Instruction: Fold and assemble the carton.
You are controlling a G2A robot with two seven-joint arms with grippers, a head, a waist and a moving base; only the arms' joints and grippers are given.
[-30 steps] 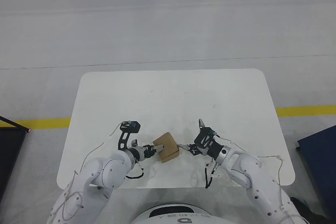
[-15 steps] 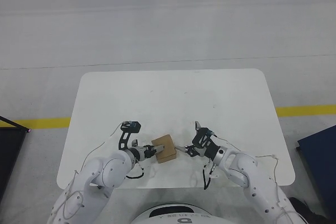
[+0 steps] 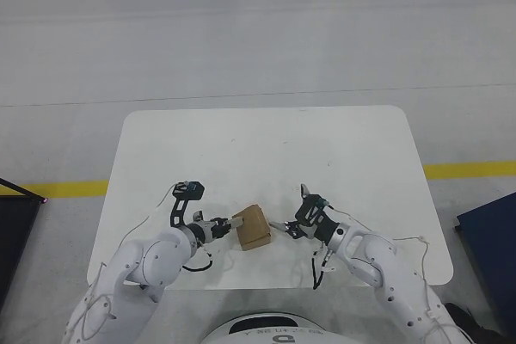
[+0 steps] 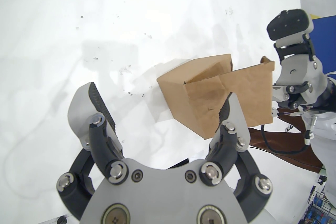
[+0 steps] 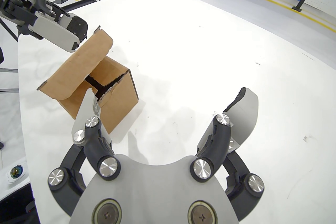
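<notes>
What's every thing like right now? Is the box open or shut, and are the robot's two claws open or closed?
Box, standing on the table, top open, not folded shut.
Flap, sticking up at a slant over the opening.
Left gripper, open, close beside the box.
Right gripper, open, close on the box's other side.

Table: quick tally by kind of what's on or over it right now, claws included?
carton: 1
claws: 2, the left claw and the right claw, both open
Total: 3
</notes>
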